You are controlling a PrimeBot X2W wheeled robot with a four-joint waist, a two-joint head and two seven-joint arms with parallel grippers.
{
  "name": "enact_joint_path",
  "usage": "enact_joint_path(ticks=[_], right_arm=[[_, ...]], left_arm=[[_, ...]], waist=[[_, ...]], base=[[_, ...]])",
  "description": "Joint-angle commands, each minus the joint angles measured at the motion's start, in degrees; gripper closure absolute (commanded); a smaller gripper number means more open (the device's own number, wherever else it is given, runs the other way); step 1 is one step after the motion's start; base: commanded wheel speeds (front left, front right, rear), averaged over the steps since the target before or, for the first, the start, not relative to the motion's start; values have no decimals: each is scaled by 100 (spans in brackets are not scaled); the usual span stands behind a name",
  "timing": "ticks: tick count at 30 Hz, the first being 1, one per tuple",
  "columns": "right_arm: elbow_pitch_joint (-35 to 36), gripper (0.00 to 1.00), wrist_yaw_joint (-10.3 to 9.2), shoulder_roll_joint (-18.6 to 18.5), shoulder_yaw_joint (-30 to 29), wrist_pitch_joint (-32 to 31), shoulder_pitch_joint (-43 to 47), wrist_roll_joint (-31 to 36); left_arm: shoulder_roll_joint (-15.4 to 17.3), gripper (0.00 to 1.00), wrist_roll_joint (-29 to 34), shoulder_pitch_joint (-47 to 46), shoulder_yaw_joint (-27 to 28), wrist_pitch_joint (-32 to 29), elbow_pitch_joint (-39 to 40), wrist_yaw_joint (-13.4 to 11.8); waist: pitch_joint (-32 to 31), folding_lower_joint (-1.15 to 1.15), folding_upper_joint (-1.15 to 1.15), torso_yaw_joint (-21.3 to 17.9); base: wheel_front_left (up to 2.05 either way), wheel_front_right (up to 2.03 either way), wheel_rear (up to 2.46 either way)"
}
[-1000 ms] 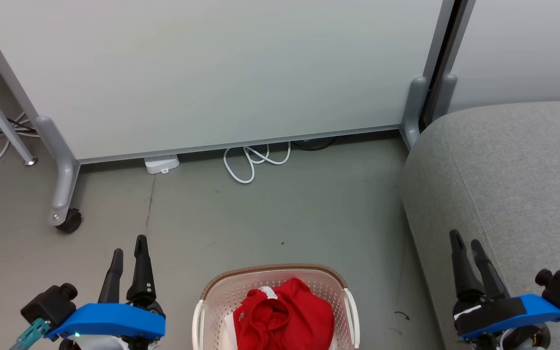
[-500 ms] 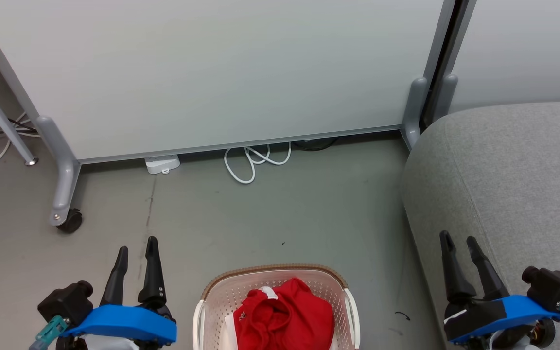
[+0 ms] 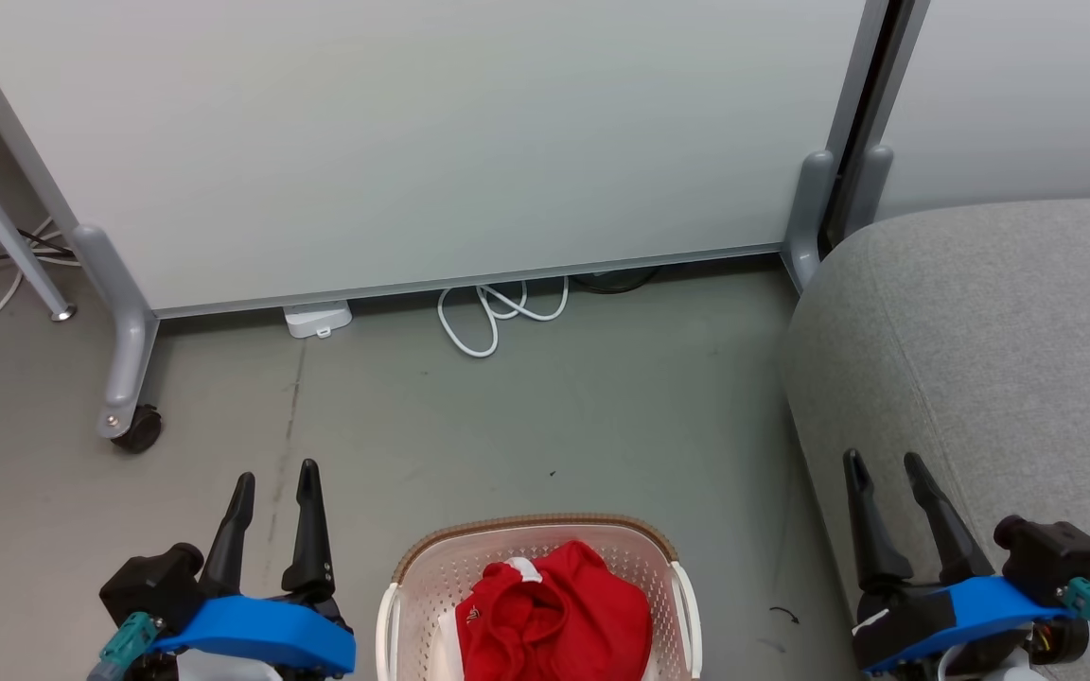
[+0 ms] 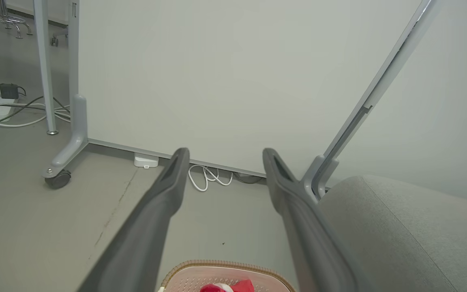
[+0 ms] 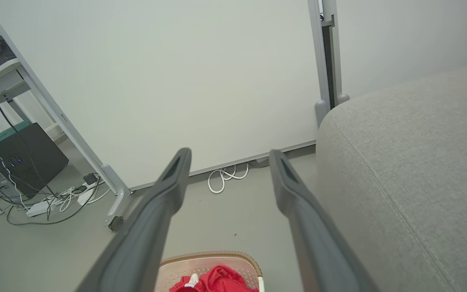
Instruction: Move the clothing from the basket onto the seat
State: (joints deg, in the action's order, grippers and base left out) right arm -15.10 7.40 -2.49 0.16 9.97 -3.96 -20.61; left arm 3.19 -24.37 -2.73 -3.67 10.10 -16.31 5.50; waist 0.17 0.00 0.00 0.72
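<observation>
Hovering beside the basket (image 3: 536, 522), left claw (image 3: 276, 473) and right claw (image 3: 882, 457) are gaping, empty.
The clothing (image 3: 554, 610) is lying bunched inside it; a shallow pinch is risking dropping fabric before the sofa (image 3: 980, 359).

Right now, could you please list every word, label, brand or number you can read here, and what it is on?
No text can be read in any view.
Red clothing in the laundry basket: one small white mark, too small to read.
White box below the partition panel: no lettering discernible.

One basket (image 3: 536, 523), one seat (image 3: 980, 331), two claws (image 3: 276, 470) (image 3: 881, 455)
</observation>
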Motion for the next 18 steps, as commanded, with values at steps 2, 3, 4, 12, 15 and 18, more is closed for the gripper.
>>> enact_joint_path(ticks=[2,3,4,12,15,18], right_arm=[[20,0,10,-42,14,65,-115,163],[16,0,10,-43,16,78,-113,220],[11,0,11,-43,17,96,-108,277],[-2,0,12,-45,-13,193,-102,682],[4,0,12,-45,-34,238,-99,810],[18,0,12,-47,-53,268,-85,940]], left_arm=[[33,0,163,-102,-17,55,16,-28],[32,0,218,-104,-25,72,11,-26],[32,0,272,-105,-32,82,6,-27],[28,0,649,-114,-62,180,-55,-48],[23,0,740,-114,-43,223,-76,-61],[10,0,748,-100,-8,255,-98,-61]], waist=[[1,0,0,2],[1,0,0,3],[0,0,0,3],[-3,0,0,6],[-5,0,0,9],[-4,0,0,12]], base=[[0,0,0],[0,0,0],[0,0,0],[0,0,0],[0,0,0],[0,0,0]])
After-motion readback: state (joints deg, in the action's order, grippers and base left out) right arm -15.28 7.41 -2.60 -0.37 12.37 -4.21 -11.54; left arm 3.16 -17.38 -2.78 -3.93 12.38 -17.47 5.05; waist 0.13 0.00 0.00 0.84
